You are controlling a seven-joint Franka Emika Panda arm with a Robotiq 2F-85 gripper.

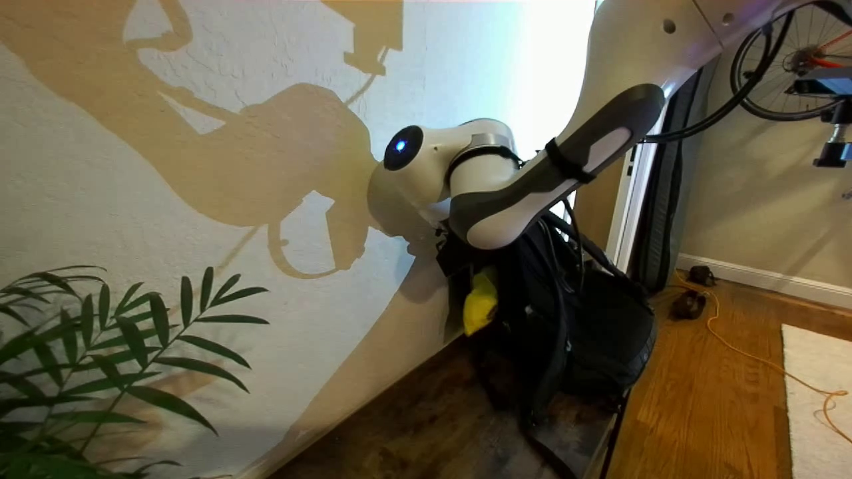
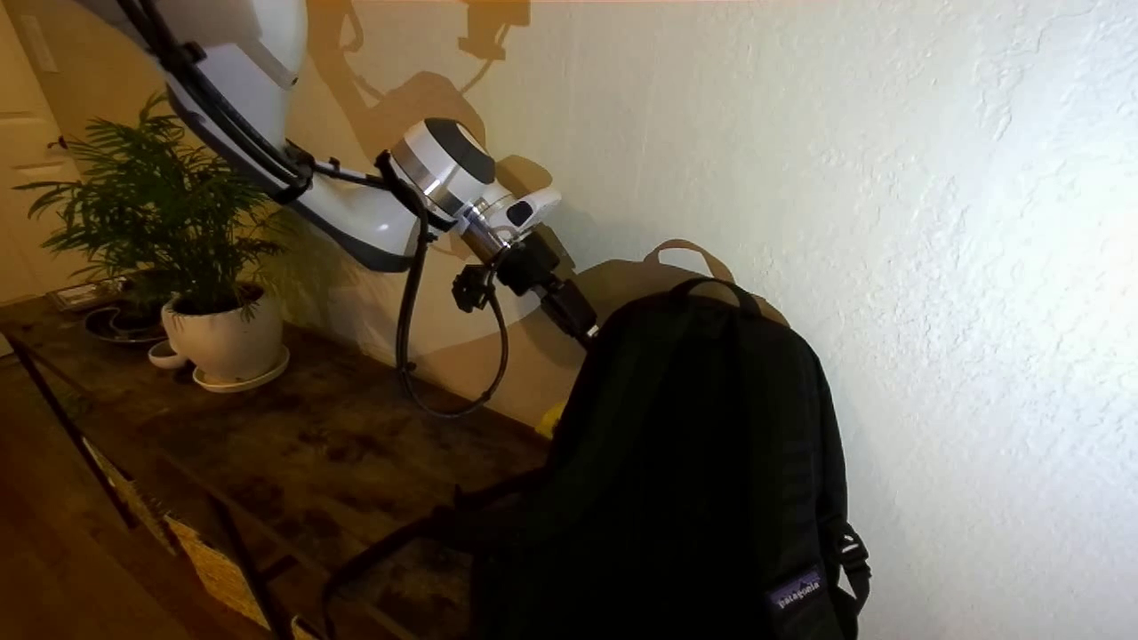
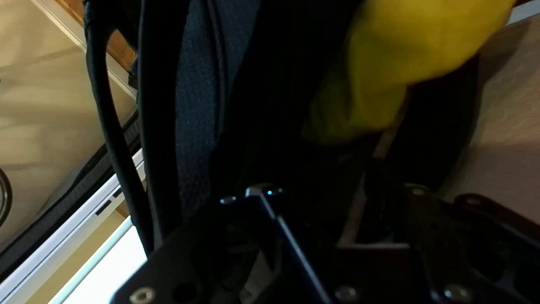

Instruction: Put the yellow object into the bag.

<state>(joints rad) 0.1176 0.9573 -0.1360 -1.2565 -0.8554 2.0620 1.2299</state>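
1. Wrist view: the end effector (image 3: 338,192) has its jaws partly spread, and nothing can be made out in their grasp; the yellow object (image 3: 405,63) lies beyond the tips.
2. In both exterior views that object shows at the left edge of the bag (image 1: 599,326), close to the wall (image 1: 319,299) and lower than the end effector. The bag stands on the counter (image 2: 338,471).
3. Done, as I judge it: the object is at the bag and seems free of the grip.
4. Remaining: it bulges out in plain sight, and whether it sits inside the bag or only against its side cannot be told. It probably needs tucking deeper, after which the end effector can withdraw.
5. Writing: a label (image 2: 794,588) low on the right-hand strap (image 2: 778,453) reads "patagonia". No other lettering is legible.
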